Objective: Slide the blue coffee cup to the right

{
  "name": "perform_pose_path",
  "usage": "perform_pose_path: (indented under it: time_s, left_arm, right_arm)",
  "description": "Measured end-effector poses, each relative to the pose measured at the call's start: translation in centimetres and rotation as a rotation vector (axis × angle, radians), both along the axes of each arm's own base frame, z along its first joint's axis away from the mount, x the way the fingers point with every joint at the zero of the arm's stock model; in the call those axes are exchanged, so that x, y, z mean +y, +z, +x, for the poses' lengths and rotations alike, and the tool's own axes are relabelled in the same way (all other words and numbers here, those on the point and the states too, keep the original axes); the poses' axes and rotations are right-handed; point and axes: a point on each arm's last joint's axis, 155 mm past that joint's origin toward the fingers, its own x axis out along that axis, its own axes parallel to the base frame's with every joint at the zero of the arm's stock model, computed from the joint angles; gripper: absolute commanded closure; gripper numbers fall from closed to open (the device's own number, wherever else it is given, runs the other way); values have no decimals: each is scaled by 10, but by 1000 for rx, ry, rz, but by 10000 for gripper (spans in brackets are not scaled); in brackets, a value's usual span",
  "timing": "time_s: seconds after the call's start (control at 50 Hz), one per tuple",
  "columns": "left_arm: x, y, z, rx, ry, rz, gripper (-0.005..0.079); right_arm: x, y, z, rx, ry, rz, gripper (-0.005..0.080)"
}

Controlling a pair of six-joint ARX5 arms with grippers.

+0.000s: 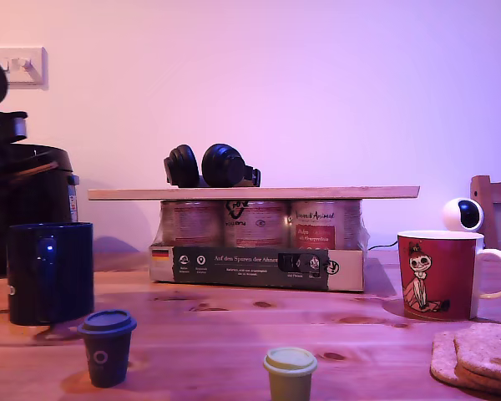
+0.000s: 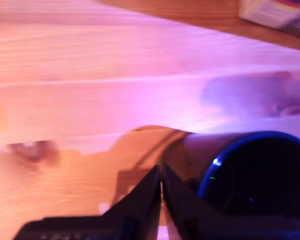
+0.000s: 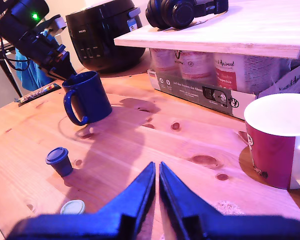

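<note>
One glossy round blue coffee cup (image 1: 50, 272) rests on knotty wooden table (image 1: 234, 334).

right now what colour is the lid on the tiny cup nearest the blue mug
Dark blue lid, matching its small cup; clearest in the second wrist view.

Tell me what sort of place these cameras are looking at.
Probably a home kitchen or dining corner used as a test bench: a knotty wooden table, a black cooker by the wall, a red mug and the blue coffee cup, and a tray of tins under a board.
</note>
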Motion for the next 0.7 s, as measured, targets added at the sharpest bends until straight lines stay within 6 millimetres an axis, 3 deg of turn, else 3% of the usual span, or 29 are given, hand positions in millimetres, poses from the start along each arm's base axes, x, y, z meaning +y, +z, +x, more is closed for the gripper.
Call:
perform_pose_path:
  time_s: [0.7]
  left_arm:
    - [-72,3,-13,6,-132,-55,763]
  right_arm:
    - [0,0,0,0,0,0,765]
